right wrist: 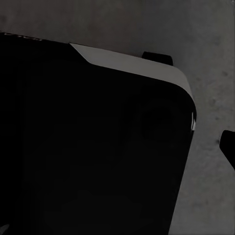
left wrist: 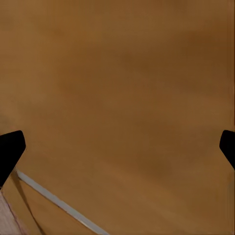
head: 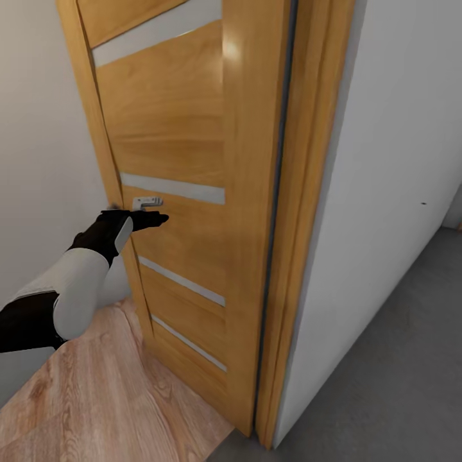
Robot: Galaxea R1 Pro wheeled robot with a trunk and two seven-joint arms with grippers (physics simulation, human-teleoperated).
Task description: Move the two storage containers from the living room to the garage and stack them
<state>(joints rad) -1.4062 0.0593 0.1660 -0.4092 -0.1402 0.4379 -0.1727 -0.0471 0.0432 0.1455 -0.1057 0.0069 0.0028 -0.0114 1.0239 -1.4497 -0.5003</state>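
The left gripper [head: 151,220], fingers wide apart, reaches toward three o'clock at the wooden door [head: 186,147], just under its handle [head: 147,203].

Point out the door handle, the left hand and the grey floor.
door handle [head: 147,203]: head view, on its silver plate.
left hand [head: 142,220]: head view, between the black fingertips by the door.
grey floor [head: 398,385]: head view, bare concrete beside the wall.

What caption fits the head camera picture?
Left gripper reaches to the wooden door just below its handle.
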